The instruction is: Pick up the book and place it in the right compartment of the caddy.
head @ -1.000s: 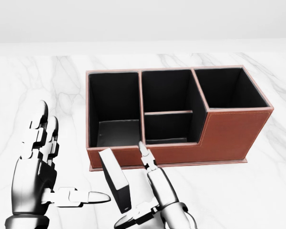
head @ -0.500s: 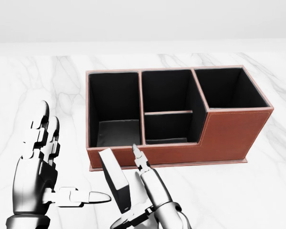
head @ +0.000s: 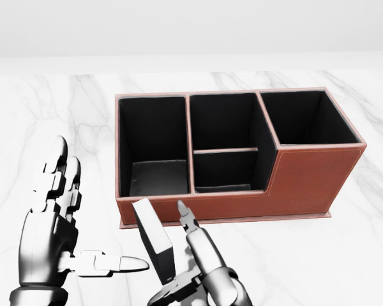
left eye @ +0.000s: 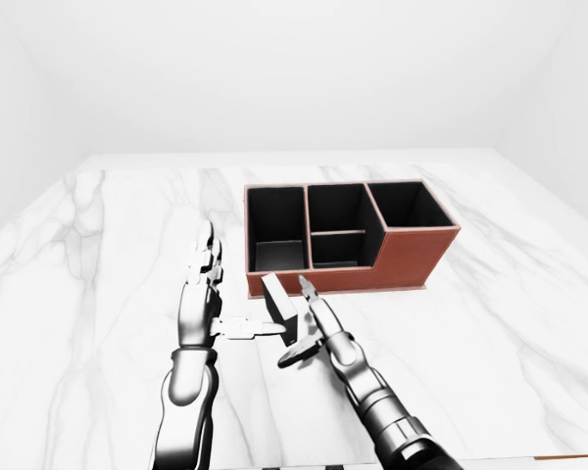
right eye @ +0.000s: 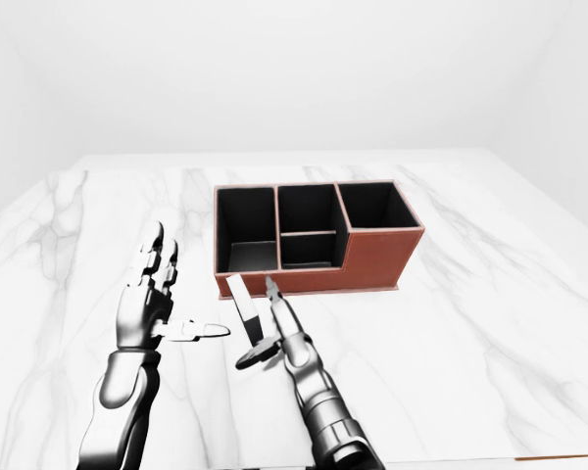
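The book is small and dark with a pale edge. It stands tilted on the marble table, just below the caddy's left end in the head view. The caddy is red-brown leather with black inside; its right compartment is empty. My left hand is open to the left of the book, fingers up, with the thumb pointing at the book. My right hand is open just off the book's right side, with the fingers straight along it and the thumb near its lower end. I cannot tell if the thumb touches it.
The caddy's left compartment and the two middle compartments are empty. The white marble table spreads wide on all sides in the left-eye view, with its near edge at the bottom.
My right hand has drawn down and to the left, closer to the book. The book, the caddy and my left hand have not moved.
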